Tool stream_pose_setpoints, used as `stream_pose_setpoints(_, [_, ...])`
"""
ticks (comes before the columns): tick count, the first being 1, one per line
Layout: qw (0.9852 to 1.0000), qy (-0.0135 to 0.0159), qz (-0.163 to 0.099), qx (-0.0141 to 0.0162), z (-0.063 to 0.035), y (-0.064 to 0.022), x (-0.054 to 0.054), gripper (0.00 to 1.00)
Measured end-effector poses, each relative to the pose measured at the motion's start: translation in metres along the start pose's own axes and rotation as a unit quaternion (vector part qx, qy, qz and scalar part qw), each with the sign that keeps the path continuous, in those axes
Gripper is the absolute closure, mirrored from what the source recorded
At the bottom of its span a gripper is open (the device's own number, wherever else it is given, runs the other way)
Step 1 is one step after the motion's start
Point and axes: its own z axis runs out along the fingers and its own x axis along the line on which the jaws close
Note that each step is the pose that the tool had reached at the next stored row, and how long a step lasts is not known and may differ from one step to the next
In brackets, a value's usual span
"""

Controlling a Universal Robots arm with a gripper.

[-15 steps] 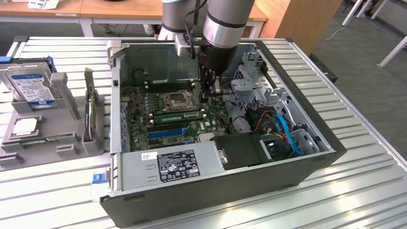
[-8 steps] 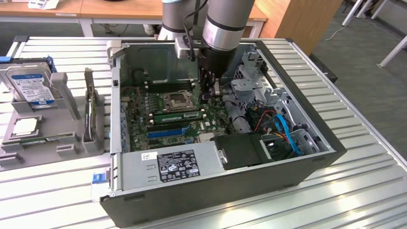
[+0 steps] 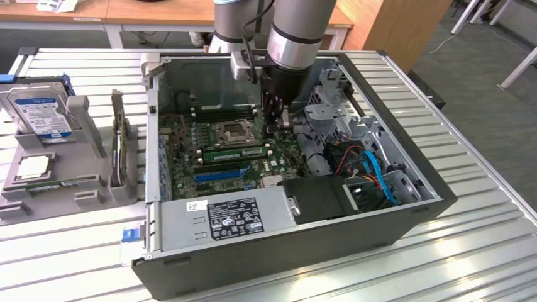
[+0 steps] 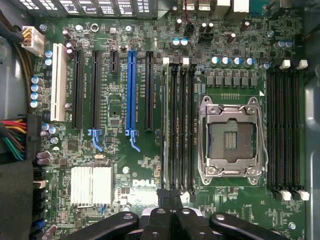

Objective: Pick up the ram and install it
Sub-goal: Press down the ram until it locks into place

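Install step, apparently seating | gripper (image 4: 170, 196) pressed together, holding nothing, above end of slots (image 4: 179, 130) | ram (image 3: 238, 153) upright in slot beside socket (image 4: 231, 136) | seating likely calls for straight, even downward pressure until it locks.

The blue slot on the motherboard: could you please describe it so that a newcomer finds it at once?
Inside the open computer case, look at the green motherboard. Among its row of long parallel slots, the blue slot is the only blue one; the others are black or white.
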Motion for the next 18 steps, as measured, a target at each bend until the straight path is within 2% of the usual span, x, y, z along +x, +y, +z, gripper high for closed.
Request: stream_pose_setpoints(18, [1.0,0.0,0.0,0.0,0.0108,-0.0005,0.0,0.9])
